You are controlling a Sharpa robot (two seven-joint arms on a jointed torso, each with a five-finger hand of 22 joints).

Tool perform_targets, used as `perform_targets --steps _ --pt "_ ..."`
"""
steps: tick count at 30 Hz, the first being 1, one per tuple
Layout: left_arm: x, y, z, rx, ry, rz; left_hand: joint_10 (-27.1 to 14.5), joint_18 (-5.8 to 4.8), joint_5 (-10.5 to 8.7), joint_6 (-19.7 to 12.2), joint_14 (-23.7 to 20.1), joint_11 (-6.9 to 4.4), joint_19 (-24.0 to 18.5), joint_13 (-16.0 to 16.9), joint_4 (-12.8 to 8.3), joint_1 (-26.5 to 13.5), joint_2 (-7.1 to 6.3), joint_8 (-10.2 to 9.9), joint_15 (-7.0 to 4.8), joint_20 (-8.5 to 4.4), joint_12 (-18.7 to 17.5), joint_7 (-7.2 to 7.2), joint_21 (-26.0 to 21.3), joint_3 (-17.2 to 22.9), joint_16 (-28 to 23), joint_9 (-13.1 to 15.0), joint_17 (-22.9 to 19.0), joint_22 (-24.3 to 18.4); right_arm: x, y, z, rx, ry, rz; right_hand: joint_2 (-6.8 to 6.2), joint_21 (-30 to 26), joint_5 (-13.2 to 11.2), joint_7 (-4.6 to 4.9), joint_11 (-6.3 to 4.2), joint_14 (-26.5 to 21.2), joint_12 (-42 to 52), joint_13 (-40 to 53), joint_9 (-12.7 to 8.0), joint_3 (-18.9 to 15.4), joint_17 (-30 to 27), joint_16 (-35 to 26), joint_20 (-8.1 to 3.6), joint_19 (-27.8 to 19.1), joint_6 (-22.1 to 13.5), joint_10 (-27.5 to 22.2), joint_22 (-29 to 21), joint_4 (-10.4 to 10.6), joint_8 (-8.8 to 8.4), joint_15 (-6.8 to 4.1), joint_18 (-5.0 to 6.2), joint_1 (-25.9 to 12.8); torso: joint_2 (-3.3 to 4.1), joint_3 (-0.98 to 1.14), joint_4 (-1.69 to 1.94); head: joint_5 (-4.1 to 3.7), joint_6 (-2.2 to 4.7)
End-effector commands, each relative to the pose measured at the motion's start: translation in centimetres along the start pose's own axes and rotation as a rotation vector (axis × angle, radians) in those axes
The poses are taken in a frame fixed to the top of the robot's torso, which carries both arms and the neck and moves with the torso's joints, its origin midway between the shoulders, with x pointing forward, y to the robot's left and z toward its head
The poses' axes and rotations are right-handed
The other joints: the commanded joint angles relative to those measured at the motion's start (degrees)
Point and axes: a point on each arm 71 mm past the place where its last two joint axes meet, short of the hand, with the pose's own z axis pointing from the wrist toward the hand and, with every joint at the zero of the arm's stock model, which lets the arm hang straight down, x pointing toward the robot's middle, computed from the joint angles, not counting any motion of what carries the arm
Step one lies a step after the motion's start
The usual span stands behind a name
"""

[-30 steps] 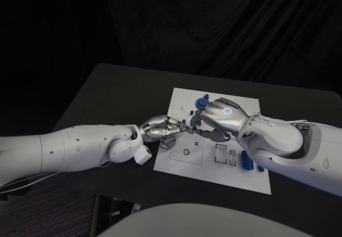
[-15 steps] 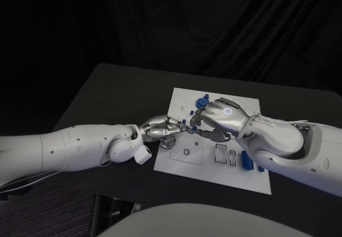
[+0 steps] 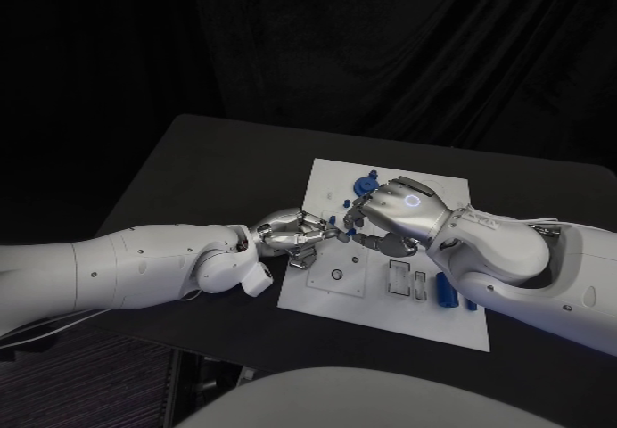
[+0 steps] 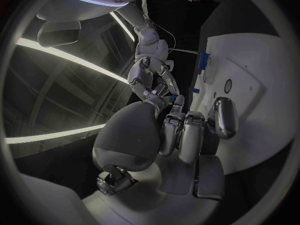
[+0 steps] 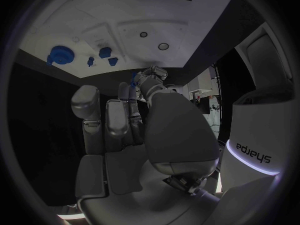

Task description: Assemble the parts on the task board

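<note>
Black table [image 3: 193,169], dark curtain behind; white board [image 3: 386,312] at centre. Left hand [image 3: 293,234] and right hand [image 3: 386,214] meet fingertip to fingertip over the board's left edge, pinching a small blue part [image 3: 345,218] between them; which holds it, cannot tell.

The black table [image 3: 206,174] carries the white task board [image 3: 386,308].
</note>
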Motion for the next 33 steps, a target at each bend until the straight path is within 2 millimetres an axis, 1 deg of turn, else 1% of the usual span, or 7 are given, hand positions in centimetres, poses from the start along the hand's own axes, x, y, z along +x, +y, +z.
perform_targets --steps 1,6,13,17,20,30,33 --pt "0.16 0.02 0.03 -0.002 0.011 -0.01 5.97 0.55 -0.35 -0.07 6.15 0.53 -0.36 15.07 0.34 -0.57 -0.14 0.19 0.21 -0.07 0.15 0.22 -0.34 -0.03 0.15 0.06 15.06 5.42 -0.15 0.16 -0.06 -0.004 -0.024 0.004 0.32 -0.12 0.33 0.13 0.17 -0.03 -0.37 0.08 0.06 0.29 0.05 -0.29 -0.26 0.26 -0.12 0.14 6.92 0.01 -0.22 -0.35 -0.89 -0.2 0.0 -0.02 -0.01 -0.08 -0.01" --pt "0.15 0.04 0.03 -0.005 0.011 -0.01 5.97 0.62 -0.48 -0.15 6.15 0.52 -0.68 15.07 0.37 -0.57 -0.14 0.18 0.22 -0.06 0.15 0.2 -0.54 -0.06 0.15 0.06 15.06 5.28 -0.18 0.24 -0.09 -0.005 -0.025 0.005 0.32 0.01 0.37 0.15 0.19 -0.01 -0.37 0.1 0.07 0.31 0.1 -0.26 -0.27 0.3 -0.14 0.13 6.95 0.01 -0.24 -0.35 -0.91 -0.19 0.04 -0.01 -0.02 -0.17 -0.01" --pt "0.14 0.07 0.05 -0.007 0.011 -0.01 5.97 0.64 -0.58 -0.21 6.15 0.5 -0.77 15.07 0.38 -0.56 -0.13 0.17 0.22 -0.05 0.15 0.18 -0.61 -0.07 0.15 0.06 15.06 5.24 -0.23 0.35 -0.1 -0.007 -0.027 0.007 0.33 0.14 0.39 0.17 0.2 0.02 -0.38 0.12 0.08 0.32 0.18 -0.2 -0.28 0.35 -0.15 0.13 6.98 0.02 -0.26 -0.35 -0.94 -0.19 0.03 0.03 -0.1 -0.05 -0.01" --pt "0.12 0.08 0.03 -0.008 0.011 -0.01 5.97 0.66 -0.67 -0.27 6.15 0.5 -0.89 15.07 0.41 -0.57 -0.13 0.16 0.22 -0.05 0.15 0.18 -0.69 -0.09 0.15 0.06 15.06 5.19 -0.21 0.32 -0.12 -0.005 -0.024 0.006 0.33 0.14 0.39 0.17 0.2 0.02 -0.38 0.12 0.08 0.32 0.18 -0.2 -0.28 0.35 -0.15 0.13 6.98 0.02 -0.26 -0.35 -0.94 -0.19 0.01 0.01 -0.03 -0.02 -0.01" --pt "0.09 0.09 0.01 -0.009 0.01 -0.01 5.97 0.68 -0.75 -0.33 6.15 0.49 -0.98 15.07 0.43 -0.57 -0.11 0.15 0.21 -0.05 0.15 0.17 -0.76 -0.11 0.15 0.06 15.06 5.16 -0.18 0.25 -0.16 -0.002 -0.021 0.006 0.33 0.14 0.39 0.17 0.2 0.02 -0.38 0.12 0.08 0.32 0.18 -0.2 -0.28 0.35 -0.15 0.13 6.98 0.02 -0.26 -0.35 -0.94 -0.19 0.01 0.02 -0.06 0.13 -0.01" --pt "-0.03 0.02 -0.16 -0.003 0.003 -0.007 5.97 0.73 -0.8 -0.4 6.15 0.41 -1.2 15.07 0.34 -0.34 0.05 0.19 0.18 -0.05 0.15 0.07 -0.94 0.01 0.15 0.09 15.06 5.07 0.06 -0.16 -0.31 0.019 0.003 0.022 0.33 0.17 0.43 0.19 0.24 0.07 -0.39 0.18 0.11 0.36 0.27 -0.12 -0.31 0.37 -0.15 0.12 6.98 0.02 -0.28 -0.35 -0.94 -0.17 0.0 0.02 0.03 0.1 -0.01" --pt "-0.15 -0.09 -0.41 0.007 -0.008 -0.003 5.97 0.79 -0.51 -0.48 6.15 0.32 -1.47 15.07 -0.06 0.18 0.13 0.26 0.1 -0.09 0.15 0.0 -1.17 0.26 0.15 0.14 15.06 4.97 0.36 -0.45 -0.37 0.029 0.02 0.022 0.32 0.0 0.45 0.2 0.27 0.08 -0.44 0.21 0.12 0.42 0.31 -0.09 -0.32 0.31 -0.21 0.04 6.95 -0.03 -0.33 -0.35 -0.91 -0.06 -0.01 0.01 0.02 0.06 -0.01"
